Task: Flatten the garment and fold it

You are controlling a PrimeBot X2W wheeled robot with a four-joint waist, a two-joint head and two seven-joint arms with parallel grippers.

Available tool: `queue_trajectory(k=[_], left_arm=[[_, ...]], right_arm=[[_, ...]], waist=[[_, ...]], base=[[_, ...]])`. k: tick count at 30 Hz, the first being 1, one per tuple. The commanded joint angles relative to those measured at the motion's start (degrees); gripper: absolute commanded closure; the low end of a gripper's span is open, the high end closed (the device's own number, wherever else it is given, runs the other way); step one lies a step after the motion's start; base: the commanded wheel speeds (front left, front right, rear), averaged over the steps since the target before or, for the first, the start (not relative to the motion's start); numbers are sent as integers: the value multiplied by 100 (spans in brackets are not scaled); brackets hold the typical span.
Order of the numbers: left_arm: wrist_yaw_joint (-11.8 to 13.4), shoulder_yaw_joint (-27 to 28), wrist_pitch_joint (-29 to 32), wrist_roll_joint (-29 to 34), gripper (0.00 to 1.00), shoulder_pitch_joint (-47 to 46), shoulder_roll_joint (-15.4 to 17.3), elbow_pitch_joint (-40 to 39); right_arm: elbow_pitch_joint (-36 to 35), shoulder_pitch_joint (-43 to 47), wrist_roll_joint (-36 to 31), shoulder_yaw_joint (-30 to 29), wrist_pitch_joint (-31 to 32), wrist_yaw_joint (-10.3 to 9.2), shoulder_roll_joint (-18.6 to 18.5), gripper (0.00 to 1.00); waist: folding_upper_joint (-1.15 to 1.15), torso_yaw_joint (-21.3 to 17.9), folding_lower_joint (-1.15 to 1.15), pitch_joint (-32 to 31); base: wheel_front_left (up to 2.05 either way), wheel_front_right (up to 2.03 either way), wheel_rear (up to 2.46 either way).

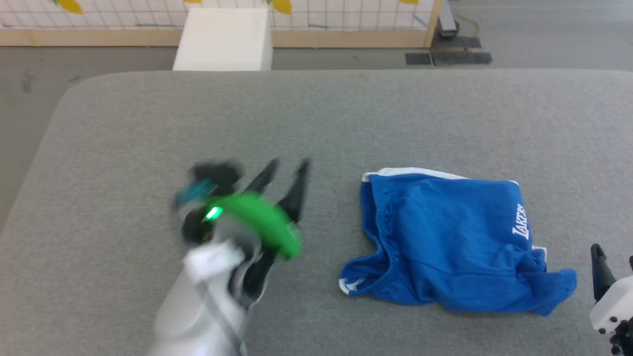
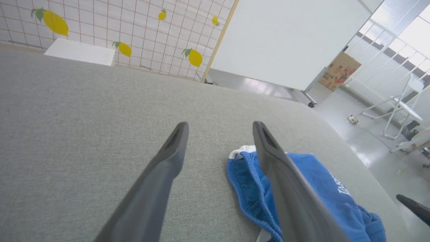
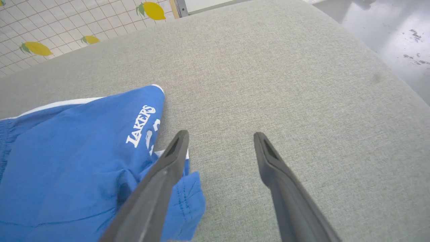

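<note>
Two grippers flank the crumpled garment (image 1: 445, 237), bright blue shorts with white trim, lying right of centre on the grey fabric tabletop (image 1: 316, 113). Your left gripper (image 1: 289, 163), blurred in the head view, hovers near the elastic waistband (image 1: 378, 207) with its fingers spread and nothing between them. Your right gripper (image 1: 614, 259) sits just beside the bunched leg hem (image 1: 559, 291), likewise released and empty. The shorts are rumpled and doubled over, so this looks like the flattening step, with folding not yet begun. The next move likely calls for pinching waistband and hem on opposite sides and drawing them apart — both are thin, low edges on soft cloth. The white print (image 3: 140, 126) reads "LAKERS"; a numeral beneath it is partly hidden.
</note>
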Motion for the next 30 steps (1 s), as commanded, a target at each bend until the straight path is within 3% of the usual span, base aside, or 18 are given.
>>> queue_trajectory(k=[1,7,11,20,27,28,29,30], left_arm=[[92,-164,212,-60,0,-324,-12,103],[510,-1090,1731,-218,0,-1739,-12,804],[477,-1571,2357,111,0,-2400,5,1258],[493,-1958,2968,466,0,-2893,189,2078],[265,-2128,3162,404,0,-2832,193,2448],[226,-2123,3109,377,38,-2825,185,2442],[192,-2108,2991,355,100,-2823,179,2427],[161,-2110,2941,343,100,-2821,178,2438]], right_arm=[[19,-117,-9,-11,-58,-8,2,0],[185,-314,167,136,-227,-8,2,0],[400,-394,375,268,-426,-8,2,0],[847,-512,561,506,-888,-8,3,0],[1042,-587,579,545,-1071,-8,3,0],[1056,-607,577,555,-1086,-8,3,0],[1070,-631,572,571,-1102,-8,3,0],[1081,-647,571,587,-1110,-8,3,0]], waist=[[0,-146,0,146],[0,-569,0,648],[0,-854,0,959],[0,-1231,0,1380],[0,-1206,0,1466],[0,-1199,0,1472],[0,-1191,0,1476],[0,-1180,0,1475]], base=[[0,0,0],[0,0,0],[0,0,0],[0,0,0],[0,0,0],[0,0,0],[0,0,0],[0,0,0]])
